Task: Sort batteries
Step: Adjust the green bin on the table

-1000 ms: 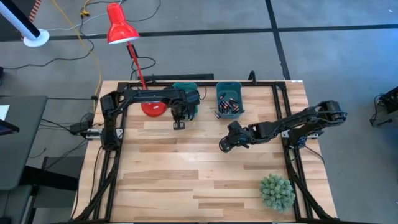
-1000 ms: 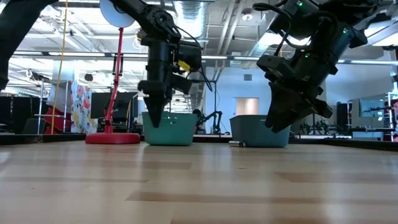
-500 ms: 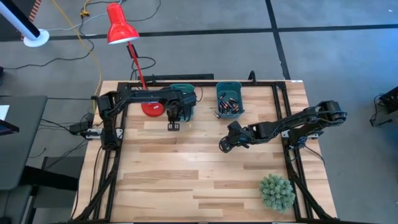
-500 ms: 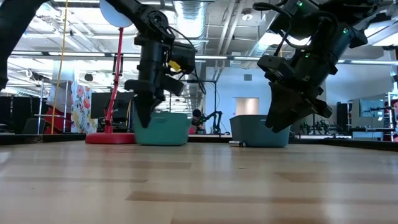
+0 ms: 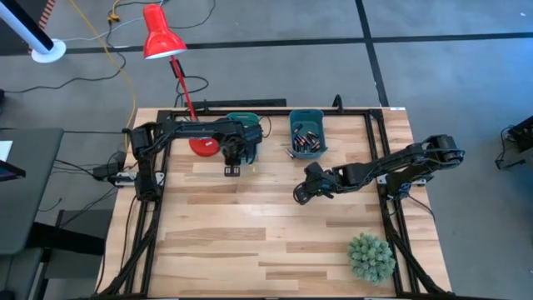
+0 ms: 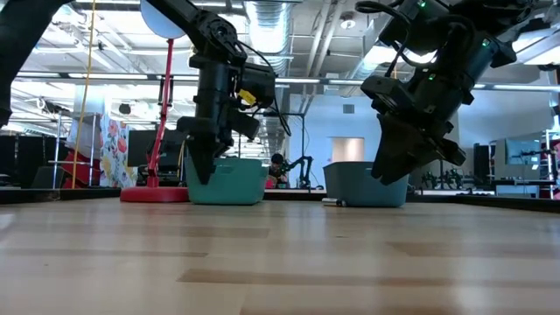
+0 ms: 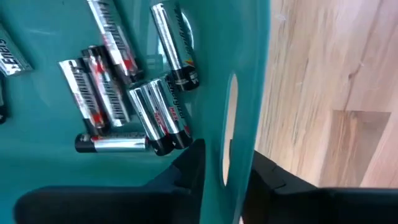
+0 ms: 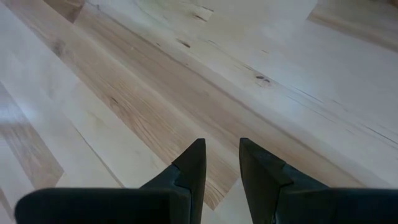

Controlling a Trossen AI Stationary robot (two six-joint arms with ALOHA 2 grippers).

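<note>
The left gripper (image 7: 225, 165) is opening around the wall of the left bin (image 7: 245, 74), one finger inside and one outside, at upper centre of the high view. Silvery batteries (image 7: 134, 93) lie in that bin, just beside that wall. More batteries (image 5: 306, 140) fill the right bin (image 5: 306, 116). The right gripper (image 5: 300, 193) hangs right of centre over the bare table (image 5: 250, 242), fingers nearly closed on nothing.

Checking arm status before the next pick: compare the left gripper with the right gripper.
The left gripper is opening around the wall of a teal bin holding batteries; the right gripper holds nothing. The left sits at the table's far side; the right hangs over bare wood mid-table. Both have dark fingers, nearly closed.
</note>
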